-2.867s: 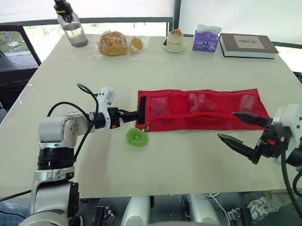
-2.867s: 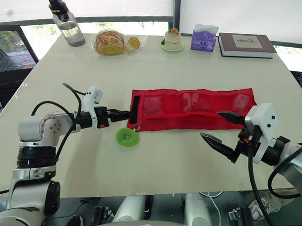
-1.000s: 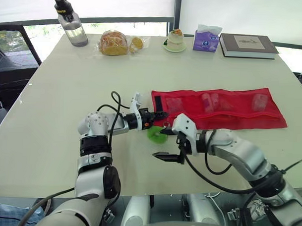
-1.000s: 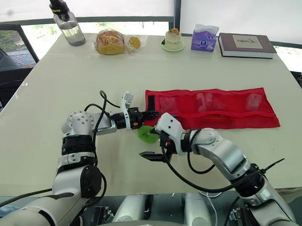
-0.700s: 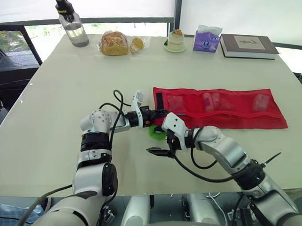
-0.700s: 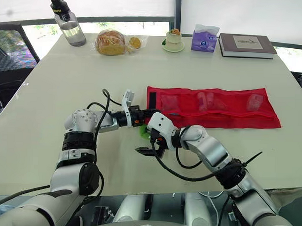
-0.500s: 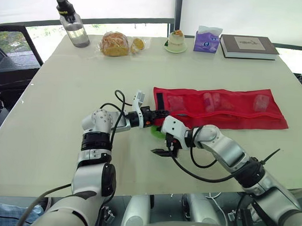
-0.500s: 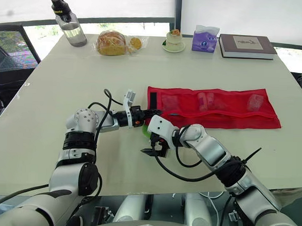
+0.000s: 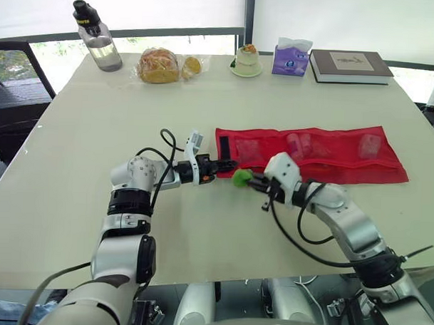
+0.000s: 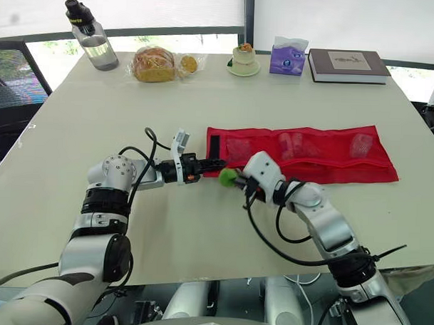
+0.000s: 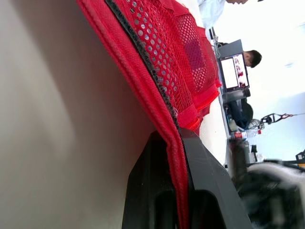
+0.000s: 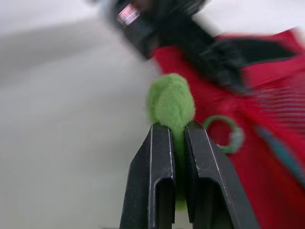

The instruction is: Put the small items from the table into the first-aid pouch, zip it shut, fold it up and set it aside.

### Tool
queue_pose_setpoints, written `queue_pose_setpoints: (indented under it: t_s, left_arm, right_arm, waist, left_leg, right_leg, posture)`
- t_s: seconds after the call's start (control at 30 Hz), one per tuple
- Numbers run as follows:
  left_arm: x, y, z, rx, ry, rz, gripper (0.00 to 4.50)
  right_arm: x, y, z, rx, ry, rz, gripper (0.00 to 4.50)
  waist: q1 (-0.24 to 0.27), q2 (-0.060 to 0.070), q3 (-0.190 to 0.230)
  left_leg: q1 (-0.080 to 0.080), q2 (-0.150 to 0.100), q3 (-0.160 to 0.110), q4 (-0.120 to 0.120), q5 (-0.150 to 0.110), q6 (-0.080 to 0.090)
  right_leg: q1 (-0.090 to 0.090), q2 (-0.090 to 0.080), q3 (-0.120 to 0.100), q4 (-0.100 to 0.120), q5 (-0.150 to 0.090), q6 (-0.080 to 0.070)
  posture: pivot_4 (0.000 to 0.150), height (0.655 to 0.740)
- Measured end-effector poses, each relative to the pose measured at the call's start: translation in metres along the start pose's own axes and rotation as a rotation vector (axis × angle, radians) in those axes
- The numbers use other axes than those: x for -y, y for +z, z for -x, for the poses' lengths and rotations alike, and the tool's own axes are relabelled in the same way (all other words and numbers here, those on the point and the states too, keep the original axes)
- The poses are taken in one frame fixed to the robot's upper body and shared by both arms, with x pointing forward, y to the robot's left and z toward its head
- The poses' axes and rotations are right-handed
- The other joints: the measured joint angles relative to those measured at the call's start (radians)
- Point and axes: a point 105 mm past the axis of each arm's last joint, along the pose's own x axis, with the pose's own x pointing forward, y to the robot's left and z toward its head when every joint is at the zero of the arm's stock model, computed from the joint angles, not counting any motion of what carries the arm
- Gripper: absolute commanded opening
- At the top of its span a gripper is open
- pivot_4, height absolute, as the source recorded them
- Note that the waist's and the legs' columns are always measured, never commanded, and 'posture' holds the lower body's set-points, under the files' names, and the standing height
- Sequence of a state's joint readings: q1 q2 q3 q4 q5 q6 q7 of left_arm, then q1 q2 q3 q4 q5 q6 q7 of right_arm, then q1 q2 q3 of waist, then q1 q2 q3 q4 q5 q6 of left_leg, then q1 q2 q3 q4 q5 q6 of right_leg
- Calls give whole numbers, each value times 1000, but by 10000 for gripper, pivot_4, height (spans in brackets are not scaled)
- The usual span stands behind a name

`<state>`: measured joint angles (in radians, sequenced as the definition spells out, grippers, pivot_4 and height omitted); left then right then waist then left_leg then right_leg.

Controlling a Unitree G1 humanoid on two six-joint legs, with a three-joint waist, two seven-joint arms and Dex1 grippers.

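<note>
Head view: red mesh pouch [image 9: 310, 153] lies flat and unfolded mid-counter [image 9: 73, 200]. The left tool [image 9: 228, 163] is clamped on the pouch's left end, next to the black strip [image 9: 223, 145]. The right tool [image 9: 253, 182] pinches a green fuzzy item [image 9: 241, 178] just beside that same corner. Left wrist view: both fingers [image 11: 209, 191] are closed tight on the pouch's red edge, with mesh running away from them. Right wrist view: the right tool's fingers are squeezed on the green fuzzy item, with the pouch and left tool close behind it.

Bright daylight floods in from blown-out windows [image 9: 137, 10] behind the table [image 9: 76, 122], casting only soft shadows.
</note>
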<state>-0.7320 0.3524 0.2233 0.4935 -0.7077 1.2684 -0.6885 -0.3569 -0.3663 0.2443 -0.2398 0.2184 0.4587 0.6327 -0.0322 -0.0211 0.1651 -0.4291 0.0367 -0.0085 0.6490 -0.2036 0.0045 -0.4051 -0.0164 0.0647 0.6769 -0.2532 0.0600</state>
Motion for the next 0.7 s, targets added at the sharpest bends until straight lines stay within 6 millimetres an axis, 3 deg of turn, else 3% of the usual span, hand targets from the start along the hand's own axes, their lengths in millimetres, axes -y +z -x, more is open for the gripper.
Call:
queue_pose_setpoints:
  t_s: [0.17,0.47,0.53,0.6,0.7]
  left_arm:
    - [-2,1,3,10,-3,-19,0]
    - [-6,2,9,12,8,-49,0]
    - [-10,3,16,6,27,-73,0]
    - [-17,6,32,15,65,-98,0]
    - [-23,8,47,25,89,-105,0]
  right_arm:
    - [33,-13,32,-10,-214,-101,466]
    - [63,-26,70,-49,-420,-141,466]
    - [74,-36,91,-100,-502,-131,466]
    - [95,-47,125,-168,-647,-112,466]
    - [109,-50,151,-193,-775,-112,466]
  waist:
    - [-5,0,0]
    - [-10,0,0]
    - [-12,1,0]
    - [-17,1,0]
    - [-26,1,0]
  left_leg:
    - [0,0,0,0,0,0]
    - [1,0,1,-2,0,0]
    - [2,0,2,-4,0,0]
    - [2,1,5,-7,0,0]
    - [3,1,5,-10,0,0]
  right_leg:
    - [0,0,0,0,0,0]
    - [-1,0,1,0,-1,-2]
    - [-1,0,2,0,-1,-2]
    - [-4,1,5,0,-2,-3]
    - [-4,1,5,1,-3,-4]
  posture:
    - [1500,7400]
    - [1500,7400]
    - [1500,7400]
    - [1500,7400]
    - [1500,7400]
